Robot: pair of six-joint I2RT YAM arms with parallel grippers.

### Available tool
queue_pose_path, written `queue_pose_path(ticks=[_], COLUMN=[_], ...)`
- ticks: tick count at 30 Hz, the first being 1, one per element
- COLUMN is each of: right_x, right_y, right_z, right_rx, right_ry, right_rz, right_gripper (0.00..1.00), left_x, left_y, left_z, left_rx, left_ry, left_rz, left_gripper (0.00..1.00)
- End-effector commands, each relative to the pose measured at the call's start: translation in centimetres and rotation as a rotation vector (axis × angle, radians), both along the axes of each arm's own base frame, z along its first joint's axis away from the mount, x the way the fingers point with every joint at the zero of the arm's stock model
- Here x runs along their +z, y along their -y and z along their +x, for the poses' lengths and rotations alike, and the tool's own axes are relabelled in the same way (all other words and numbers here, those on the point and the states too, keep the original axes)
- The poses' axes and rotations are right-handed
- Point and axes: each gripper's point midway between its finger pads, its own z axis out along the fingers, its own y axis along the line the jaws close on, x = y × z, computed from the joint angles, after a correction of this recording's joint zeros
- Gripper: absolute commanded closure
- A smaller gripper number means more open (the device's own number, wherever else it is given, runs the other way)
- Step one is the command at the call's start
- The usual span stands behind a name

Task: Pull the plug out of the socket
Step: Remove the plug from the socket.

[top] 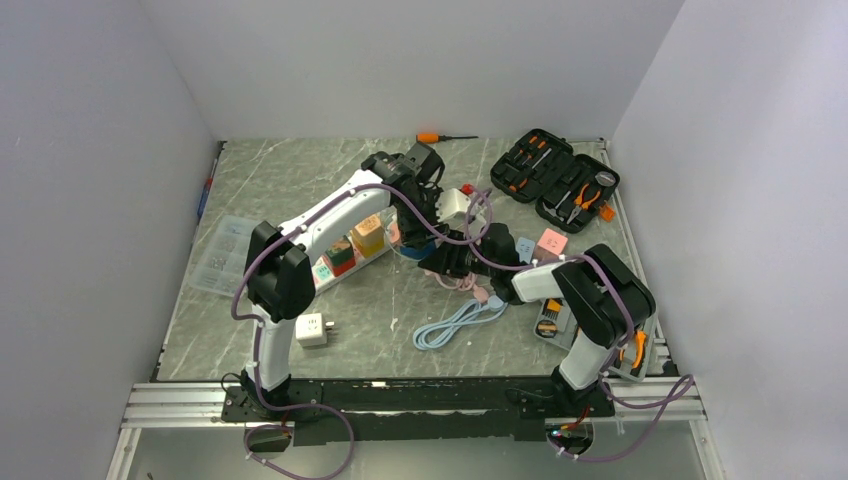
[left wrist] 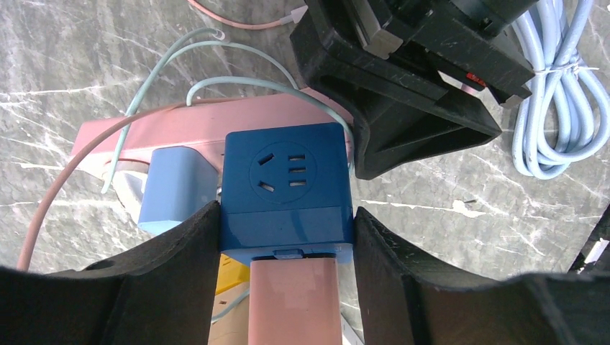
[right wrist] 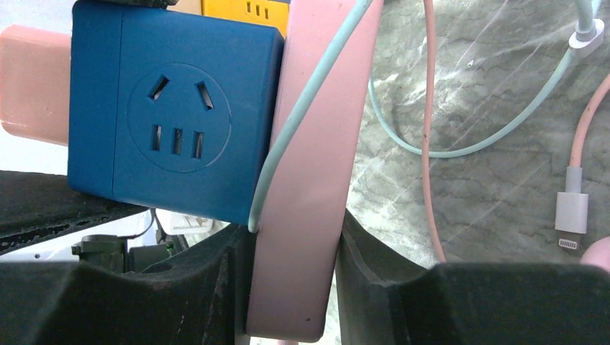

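left hand (left wrist: pixel 285 237) clamps the blue plug (left wrist: pixel 286 169); right hand (right wrist: pixel 295 251) pinches the pink socket (right wrist: pixel 316 144) under it.

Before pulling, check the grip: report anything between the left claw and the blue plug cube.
Nothing visible: the left claw touches both sides of the blue plug cube. A mint cable lies across the pink strip beside it.

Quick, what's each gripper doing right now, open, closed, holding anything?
Left gripper: closed on the blue cube plug.
Right gripper: closed on the pink socket strip.
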Motion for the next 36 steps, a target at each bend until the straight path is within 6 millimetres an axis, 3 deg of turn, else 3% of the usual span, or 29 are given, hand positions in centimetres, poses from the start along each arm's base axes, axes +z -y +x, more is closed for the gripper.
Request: queue_pose_path(ticks=[1, 5, 16, 23, 31, 36], right_x=[0.4, -0.9, -5.0, -6.1, -6.6, -6.7], right_y=[0.8, 2.1, 6.1, 8.2, 8.9, 7.3], right_z=[0.2, 0.3, 1.0, 1.6, 1.3, 0.6], right_rx=[-0.008, -0.047, -0.199, -0.256, -0.266, -0.233], right_ry=[0.058, 0.02, -0.104, -0.111, -0.098, -0.094], right_rz=[-0.017, -0.035, -0.163, -0.268, -0.336, -0.352], right_gripper=[0.82, 0.99, 1.0, 1.0, 1.0, 1.0], left_x=[7.2, 7.3, 7.6, 7.7, 8.1, 7.5], left_y=[0.8, 0.5, -1.4, -3.5, -3.1, -0.8], left_z=[0.1, -0.2, -1.4, -1.9, -0.6, -1.0], left_rx=[-0.025, -0.036, -0.076, -0.094, -0.088, -0.093], left_ry=[0.144, 0.14, 0.16, 0.182, 0.172, 0.103], left_rz=[-0.146, -0.138, -0.082, -0.035, -0.037, -0.068], left_gripper=[1.0, 1.0, 1.0, 1.0, 1.0, 1.0])
